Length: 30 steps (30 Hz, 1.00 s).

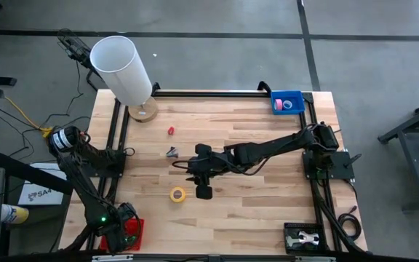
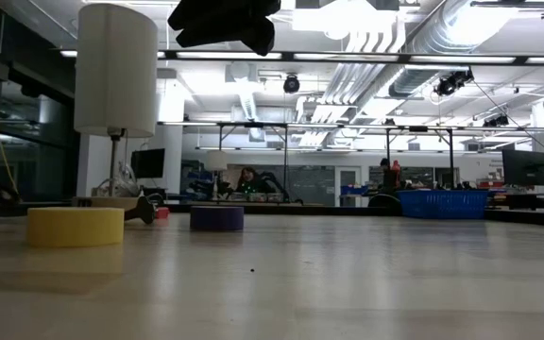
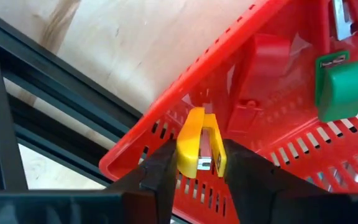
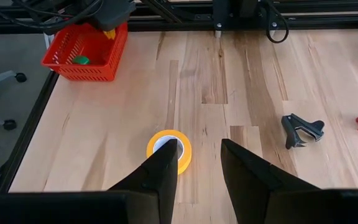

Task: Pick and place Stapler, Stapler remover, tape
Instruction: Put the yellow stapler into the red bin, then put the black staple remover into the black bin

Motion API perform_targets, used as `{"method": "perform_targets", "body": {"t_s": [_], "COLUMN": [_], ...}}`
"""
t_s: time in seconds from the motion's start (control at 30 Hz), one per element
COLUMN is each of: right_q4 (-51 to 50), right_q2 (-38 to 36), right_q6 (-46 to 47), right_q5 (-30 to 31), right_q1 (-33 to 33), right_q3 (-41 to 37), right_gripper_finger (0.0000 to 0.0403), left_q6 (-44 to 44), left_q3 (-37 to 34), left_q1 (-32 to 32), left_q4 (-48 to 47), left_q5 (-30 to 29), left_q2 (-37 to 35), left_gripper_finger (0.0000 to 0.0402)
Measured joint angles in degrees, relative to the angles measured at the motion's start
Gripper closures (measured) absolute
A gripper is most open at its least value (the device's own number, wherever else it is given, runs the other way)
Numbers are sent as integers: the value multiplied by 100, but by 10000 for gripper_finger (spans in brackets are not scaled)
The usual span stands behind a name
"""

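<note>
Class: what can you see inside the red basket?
Inside the red basket: a green item and a red one. The left gripper holds a yellow stapler over it. The gripper covers part of the basket floor.

This is a robotics lab or workshop — a large open hall, not a home. Beyond the wooden table (image 1: 217,167), the low view shows exposed silver ducts (image 2: 399,57) and strip lights under a high ceiling, with a blue crate (image 2: 442,203) on the table's far edge and benches far behind the table. Around the table lies a bare grey concrete floor (image 1: 217,44) with loose cables (image 1: 20,109) — and a black metal frame (image 1: 209,92) edges the table.
</note>
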Motion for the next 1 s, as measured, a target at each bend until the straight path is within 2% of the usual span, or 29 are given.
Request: {"method": "perform_targets", "body": {"t_s": [0.43,0.77,1.0], "right_q4": [-2,-90,-276], "right_q2": [1,1,1], "right_q6": [-2,-24,-114], "right_q5": [0,152,160], "right_q1": [0,-2,-27], "right_q3": [0,0,0], "right_gripper_finger": [289,289,289], "left_q6": [109,-135,-396], "left_q3": [0,0,0], "left_q1": [4,4,6], "left_q4": [125,-74,-434], "left_q5": [-25,-277,-955], "left_q2": [-49,-615,-1170], "left_gripper_finger": [203,200,200]}}
